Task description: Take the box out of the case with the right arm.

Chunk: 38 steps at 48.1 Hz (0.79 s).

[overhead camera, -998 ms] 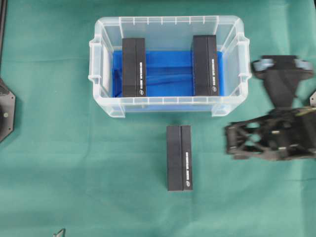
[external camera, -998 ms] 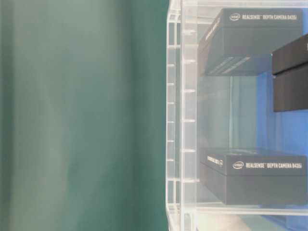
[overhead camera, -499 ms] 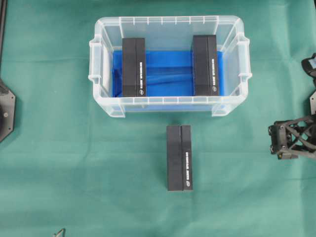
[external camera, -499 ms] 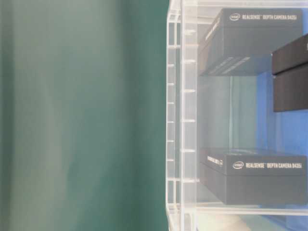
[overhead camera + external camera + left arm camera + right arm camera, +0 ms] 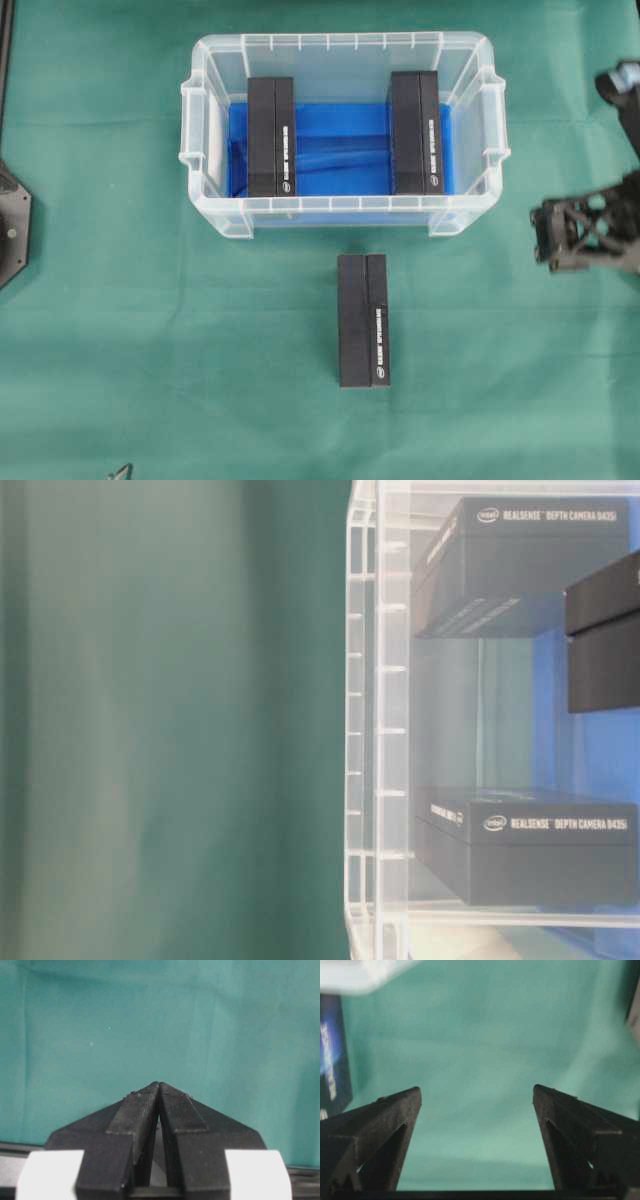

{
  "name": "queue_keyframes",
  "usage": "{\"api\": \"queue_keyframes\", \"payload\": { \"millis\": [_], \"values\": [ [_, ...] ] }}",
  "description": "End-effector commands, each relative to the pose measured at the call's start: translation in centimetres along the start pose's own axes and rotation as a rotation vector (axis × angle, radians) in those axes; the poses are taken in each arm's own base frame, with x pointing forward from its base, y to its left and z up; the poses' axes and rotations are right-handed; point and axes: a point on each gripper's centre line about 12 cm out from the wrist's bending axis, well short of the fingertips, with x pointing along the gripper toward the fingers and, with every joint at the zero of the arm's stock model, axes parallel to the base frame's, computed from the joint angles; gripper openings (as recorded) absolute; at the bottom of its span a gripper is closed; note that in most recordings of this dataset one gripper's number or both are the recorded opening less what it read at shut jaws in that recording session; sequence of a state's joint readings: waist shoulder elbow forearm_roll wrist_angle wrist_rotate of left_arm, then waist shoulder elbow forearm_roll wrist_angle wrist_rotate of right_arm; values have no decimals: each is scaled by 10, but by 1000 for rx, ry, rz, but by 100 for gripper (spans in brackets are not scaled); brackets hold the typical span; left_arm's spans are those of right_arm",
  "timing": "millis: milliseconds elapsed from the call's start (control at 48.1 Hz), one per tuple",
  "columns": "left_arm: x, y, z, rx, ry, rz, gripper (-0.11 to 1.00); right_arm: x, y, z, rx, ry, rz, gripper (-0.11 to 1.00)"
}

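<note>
Right gripper [image 5: 476, 1097] jaws wide apart, empty; left gripper [image 5: 159, 1085] jaws pressed together.

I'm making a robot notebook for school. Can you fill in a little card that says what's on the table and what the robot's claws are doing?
case: clear tub, blue bottom
boxes in case: two black boxes, left and right
box outside: one black box on the green cloth, in front of the case
right gripper: open, empty, off to the case's right
left gripper: shut, empty

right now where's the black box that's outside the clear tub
In the overhead view the loose black box lies on the green cloth just below the clear tub, near its front wall's middle, apart from it.
</note>
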<state>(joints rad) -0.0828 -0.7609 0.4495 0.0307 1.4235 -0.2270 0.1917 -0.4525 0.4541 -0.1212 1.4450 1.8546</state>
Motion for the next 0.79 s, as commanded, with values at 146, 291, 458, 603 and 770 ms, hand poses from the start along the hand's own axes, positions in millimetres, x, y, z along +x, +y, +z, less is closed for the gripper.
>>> {"api": "queue_keyframes", "payload": {
  "millis": [146, 291, 458, 603, 770],
  "values": [
    [-5, 0, 5, -1, -20, 0, 0, -4, 1, 62, 7, -39, 11, 87],
    [-5, 0, 5, -1, -20, 0, 0, -2, -1, 89, 1, -53, -4, 87],
    [-4, 0, 6, -1, -20, 0, 0, 2, -2, 107, -4, -61, -21, 87],
    [-4, 0, 6, -1, -23, -1, 0, 7, 0, 112, -14, -53, -25, 87],
    [-4, 0, 6, -1, -23, -1, 0, 9, 2, 112, -14, -48, -20, 87]
  ]
}}
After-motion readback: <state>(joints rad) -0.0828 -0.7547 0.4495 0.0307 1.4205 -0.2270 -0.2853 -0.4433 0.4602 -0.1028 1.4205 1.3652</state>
